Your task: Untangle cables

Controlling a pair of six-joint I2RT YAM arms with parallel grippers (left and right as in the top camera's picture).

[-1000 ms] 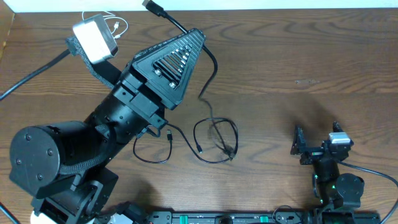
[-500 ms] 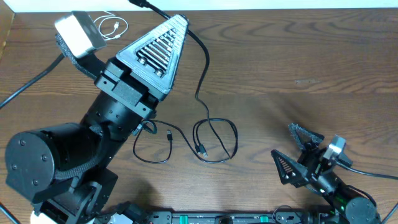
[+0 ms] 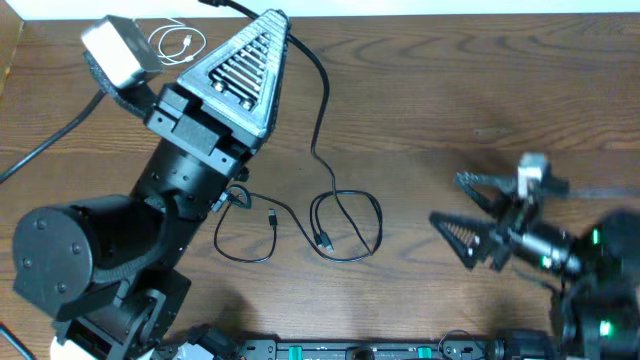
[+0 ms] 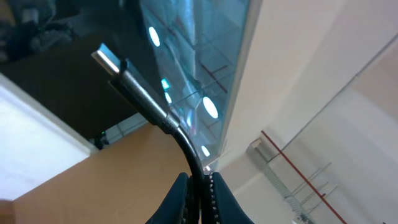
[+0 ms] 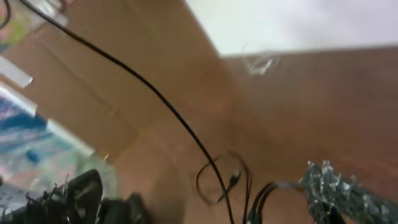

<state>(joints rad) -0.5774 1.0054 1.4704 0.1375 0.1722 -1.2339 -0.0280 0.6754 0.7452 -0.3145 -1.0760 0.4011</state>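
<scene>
The left gripper [image 4: 199,185] is closed tight on the long black cable [image 4: 147,97], just behind its plug [image 4: 106,59]. It holds this end high, above the far side of the table [image 3: 450,90]. I think the reason is to draw the cable up and away from the others, so that its loops can come free. From the grip the cable hangs down to the middle of the table, where it lies in a loose loop toward the near edge. The second black cable [image 3: 272,218] lies just beside this loop on the left; I cannot tell if the two cross. The short white cable [image 3: 187,41] is coiled alone at the far left corner. The right gripper [image 3: 447,198] hovers over the right half of the table, its fingers wide apart and empty, probably ready to pin or take a loop.
</scene>
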